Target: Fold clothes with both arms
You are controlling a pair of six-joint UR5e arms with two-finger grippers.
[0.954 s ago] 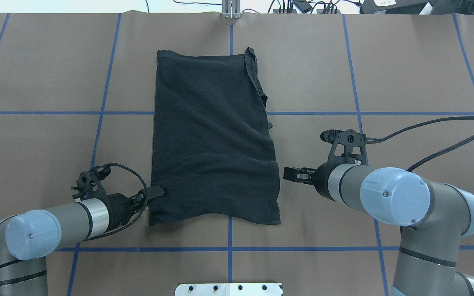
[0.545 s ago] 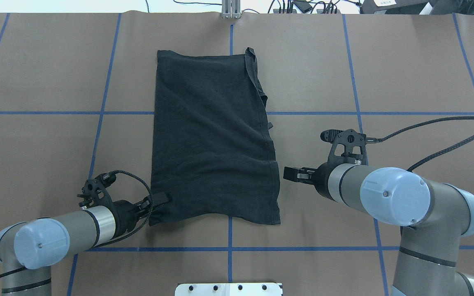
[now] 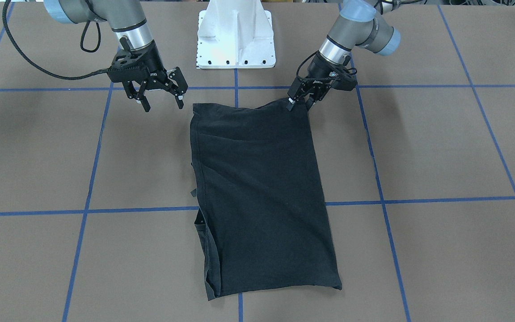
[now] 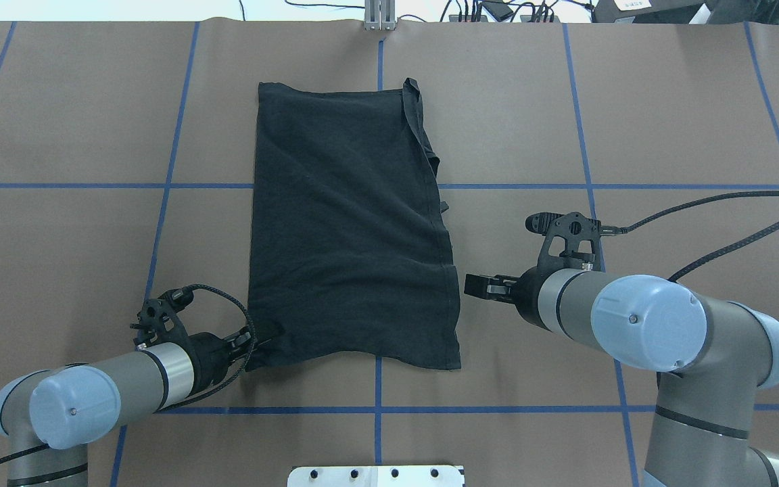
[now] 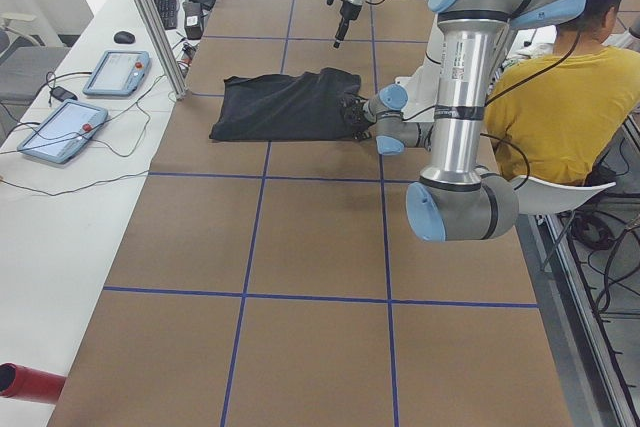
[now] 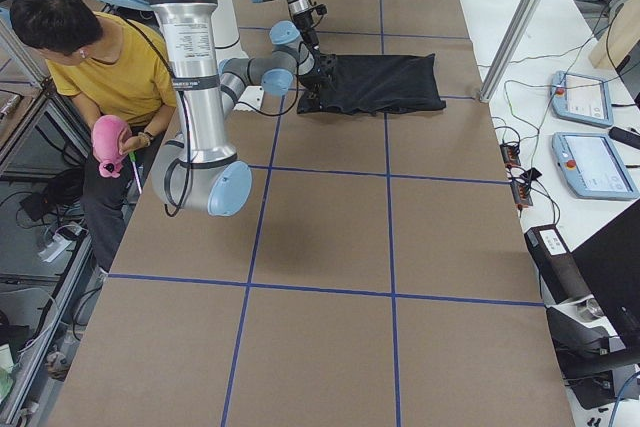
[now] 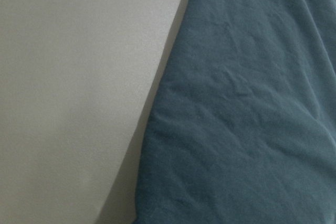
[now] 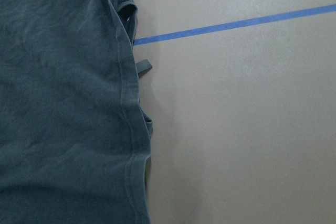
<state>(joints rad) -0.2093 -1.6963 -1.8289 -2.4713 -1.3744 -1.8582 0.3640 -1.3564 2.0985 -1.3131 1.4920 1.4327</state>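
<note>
- The left arm [image 4: 112, 379] is reached in low from the near left corner of the brown table [image 4: 58, 101], its forearm almost level with the surface.
- The left gripper [image 4: 262, 335] is set at the near left corner of the black T-shirt [image 4: 349, 230]. In the front-facing view its fingers [image 3: 290, 106] are seen with the corner of the cloth running up between them. Whether the cloth is actually clamped cannot be told.
- In the left wrist view, only dark fabric and bare table surface are shown.
- The T-shirt is laid flat in the middle of the table, folded lengthwise into a long strip with only plain black cloth showing. It is crossed by the blue tape line [image 4: 531, 186]. Doubled sleeve and hem edges are stacked along its right side.
- The right gripper [image 4: 476, 285] is held just beside the shirt's right edge, near the near hem and apart from the cloth. Its fingers [image 3: 144, 106] are spread wide and nothing is held.
- The right arm [image 4: 646, 325] is brought in from the near right corner.
</note>
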